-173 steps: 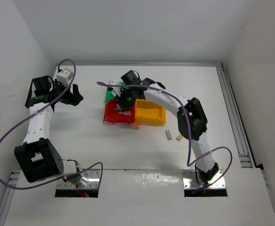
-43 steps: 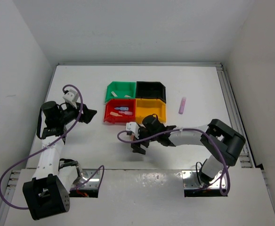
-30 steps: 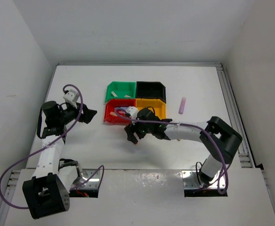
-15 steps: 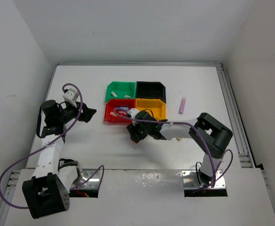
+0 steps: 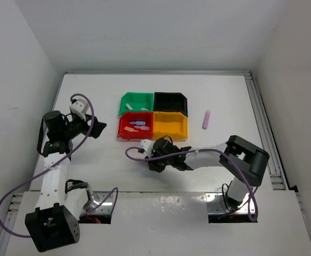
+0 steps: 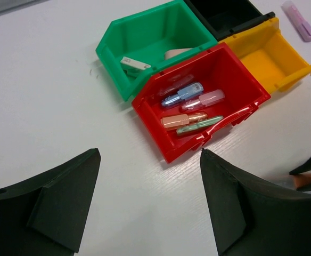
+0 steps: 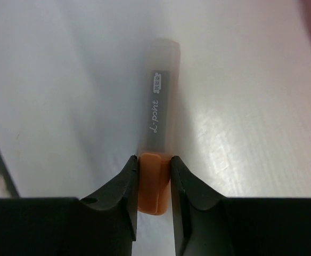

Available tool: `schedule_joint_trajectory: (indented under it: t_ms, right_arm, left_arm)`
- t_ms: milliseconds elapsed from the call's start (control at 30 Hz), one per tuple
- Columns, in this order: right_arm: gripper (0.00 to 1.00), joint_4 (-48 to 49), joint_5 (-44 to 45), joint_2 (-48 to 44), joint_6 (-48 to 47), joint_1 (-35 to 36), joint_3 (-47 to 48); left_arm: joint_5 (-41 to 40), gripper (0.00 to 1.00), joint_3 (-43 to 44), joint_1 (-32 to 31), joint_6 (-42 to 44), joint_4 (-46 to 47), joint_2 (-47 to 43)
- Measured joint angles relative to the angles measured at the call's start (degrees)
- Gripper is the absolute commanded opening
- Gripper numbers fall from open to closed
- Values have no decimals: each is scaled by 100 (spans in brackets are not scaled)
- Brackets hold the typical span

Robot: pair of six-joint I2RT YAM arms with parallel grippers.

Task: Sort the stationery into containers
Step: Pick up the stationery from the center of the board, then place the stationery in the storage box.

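Clamping: right gripper (image 7: 154, 172) pinches the orange stick (image 7: 156, 122) at its orange end; fingers (image 7: 124, 186) press both sides.
Stick: lies flat on the table (image 7: 65, 80), its clear labelled body pointing away from the gripper.
Right gripper place: low over the table, near the red bin's (image 5: 128, 132) near side but apart from it.
Left gripper (image 6: 150, 160): fingers spread wide with nothing between them, raised over the table left of the bins.
Bins: a 2x2 block with green bin (image 5: 136, 98) far left, black bin (image 5: 170, 98) far right, red near left and yellow bin (image 5: 170, 127) near right.
Red bin contents: blue, pink, orange and mint sticks (image 6: 183, 94) lying together.
Green bin contents: white block (image 6: 135, 64) and tan piece (image 6: 176, 53).
Pink stick (image 5: 206, 119): on the table right of the yellow bin, apart from it.
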Motion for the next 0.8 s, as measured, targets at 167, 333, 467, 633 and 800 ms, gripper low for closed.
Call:
schedule_joint_trajectory:
  t_ms: [167, 333, 467, 633, 800]
  right_arm:
    - [0, -553, -197, -490, -706, 170, -249]
    - [0, -1298, -474, -1226, -1283, -101, -149]
    - [0, -1864, -914, -1611, -1731, -863, 623]
    - [0, -2096, -1598, -1661, -2468, -2271, 1617]
    - [0, -2444, -2249, -1078, -3130, -3434, 2483]
  left_arm:
    - [-66, 82, 190, 2, 186, -332, -223]
    - [-50, 82, 396, 2, 240, -592, -282]
    - [105, 82, 710, 2, 317, -855, -177]
    - [459, 79, 1202, 2, 472, -1180, 328]
    - [789, 77, 1373, 2, 555, -1329, 839]
